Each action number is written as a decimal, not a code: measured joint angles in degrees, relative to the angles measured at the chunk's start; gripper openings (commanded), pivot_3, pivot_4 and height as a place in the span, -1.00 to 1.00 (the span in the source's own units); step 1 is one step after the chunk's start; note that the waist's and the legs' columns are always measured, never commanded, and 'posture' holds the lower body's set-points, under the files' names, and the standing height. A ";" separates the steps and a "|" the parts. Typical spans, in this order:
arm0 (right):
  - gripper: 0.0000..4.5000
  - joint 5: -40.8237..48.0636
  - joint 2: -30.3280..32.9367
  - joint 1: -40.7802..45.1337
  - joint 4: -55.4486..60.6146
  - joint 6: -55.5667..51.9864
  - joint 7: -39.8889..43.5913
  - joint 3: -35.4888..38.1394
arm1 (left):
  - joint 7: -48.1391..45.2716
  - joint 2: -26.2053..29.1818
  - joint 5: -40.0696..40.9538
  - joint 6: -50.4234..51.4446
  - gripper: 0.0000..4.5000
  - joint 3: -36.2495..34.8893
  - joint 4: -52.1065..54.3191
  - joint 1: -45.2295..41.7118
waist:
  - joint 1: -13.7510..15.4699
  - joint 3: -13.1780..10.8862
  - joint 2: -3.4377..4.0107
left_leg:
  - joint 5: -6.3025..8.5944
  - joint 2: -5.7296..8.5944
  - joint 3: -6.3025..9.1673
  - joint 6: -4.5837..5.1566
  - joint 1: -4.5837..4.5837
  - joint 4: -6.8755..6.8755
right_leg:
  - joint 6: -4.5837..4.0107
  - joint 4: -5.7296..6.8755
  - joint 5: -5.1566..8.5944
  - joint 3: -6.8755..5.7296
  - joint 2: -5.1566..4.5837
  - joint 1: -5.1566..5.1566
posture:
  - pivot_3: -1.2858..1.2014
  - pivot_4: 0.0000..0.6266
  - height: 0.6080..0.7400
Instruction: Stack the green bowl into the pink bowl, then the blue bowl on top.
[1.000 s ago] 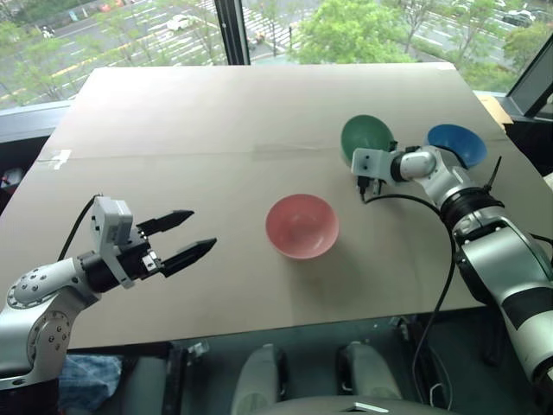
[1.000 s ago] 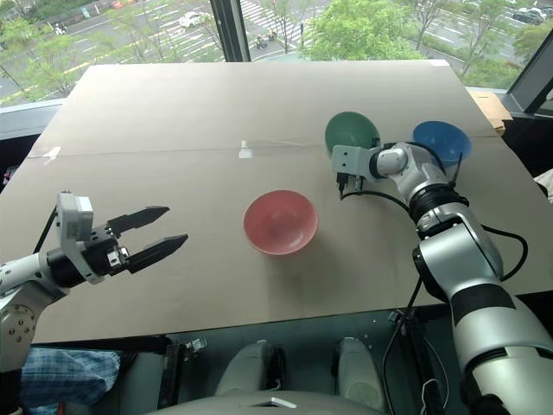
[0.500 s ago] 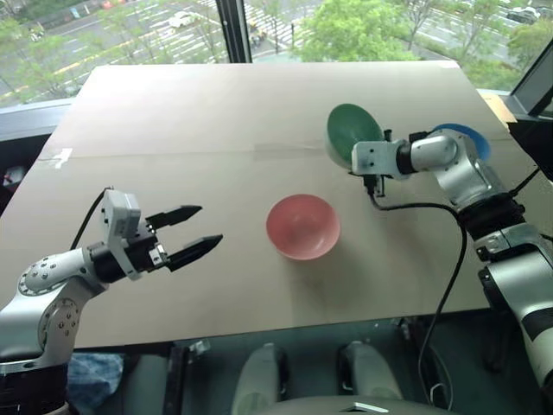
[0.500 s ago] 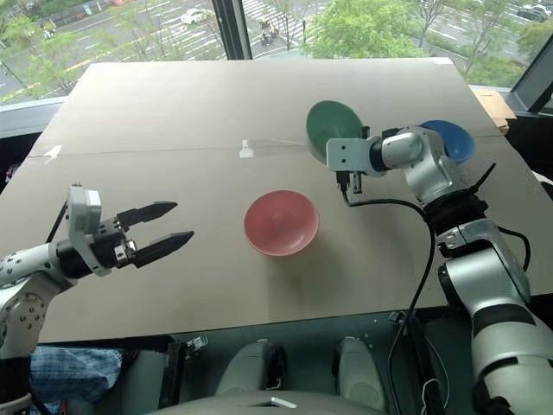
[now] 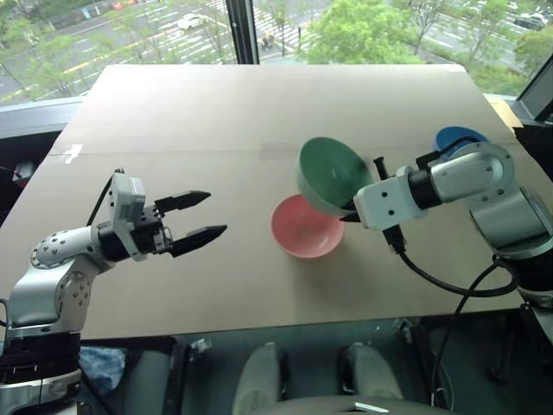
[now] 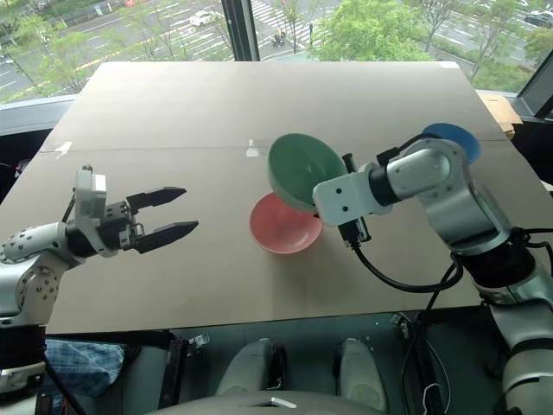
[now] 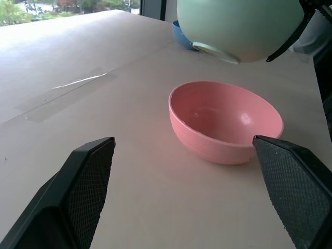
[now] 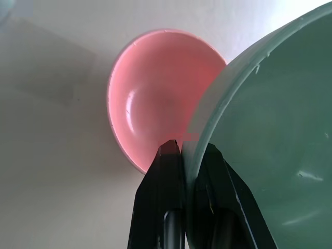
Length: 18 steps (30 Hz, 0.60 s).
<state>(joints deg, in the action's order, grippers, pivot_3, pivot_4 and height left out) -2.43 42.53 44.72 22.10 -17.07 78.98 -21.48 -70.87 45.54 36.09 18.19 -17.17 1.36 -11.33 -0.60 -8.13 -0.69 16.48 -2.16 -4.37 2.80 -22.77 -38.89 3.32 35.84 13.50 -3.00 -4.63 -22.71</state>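
Step one underway: right end effector (image 8: 189, 155) clamped on green bowl (image 5: 333, 175) rim, tilted above pink bowl (image 5: 306, 226); next, level, lower, release; left end effector (image 5: 200, 215) open, idle.

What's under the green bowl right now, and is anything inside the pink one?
The green bowl, pinched at its rim by the right gripper, hangs tilted above the pink bowl. The pink bowl's visible inside is empty; in the head views the green bowl covers its far edge.
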 measured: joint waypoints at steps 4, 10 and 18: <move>-0.99 0.41 -0.07 -0.04 3.37 -3.10 -0.40 -1.06 | -1.76 -0.33 -0.52 -1.86 1.00 1.32 -2.53 -2.72 | -0.01 0.01 -0.02 | 0.01 0.01 0.01 0.01 -0.02 -0.02 | 0.00 -0.01 0.00 0.00 0.01 0.00 | 0.03 -0.52 1.00; -0.99 -1.00 -0.64 0.04 5.08 -6.66 -2.19 -3.00 | -4.06 -1.42 -1.04 -3.78 1.00 2.76 -5.26 -6.11 | 0.06 0.01 -0.07 | 0.00 0.03 0.06 0.01 -0.08 -0.04 | 0.00 -0.01 0.00 -0.04 0.02 0.00 | 0.03 -0.52 1.00; 0.06 -3.32 -0.72 1.16 4.87 -7.26 -3.86 -4.40 | -5.67 -1.96 -1.39 -5.00 1.00 4.19 -7.70 -7.99 | 0.01 0.01 -0.08 | 0.00 0.03 0.06 0.01 -0.08 -0.06 | 0.01 -0.01 0.00 -0.04 0.04 0.00 | 0.03 -0.52 1.00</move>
<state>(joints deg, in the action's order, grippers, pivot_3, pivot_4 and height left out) -5.75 41.81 45.88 26.97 -24.33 75.12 -25.88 -76.53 43.58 34.70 13.19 -12.98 -6.34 -19.32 -0.60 -8.12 -0.77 16.49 -2.13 -4.31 2.81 -22.84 -38.95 3.32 35.83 13.50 -3.05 -4.60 -22.71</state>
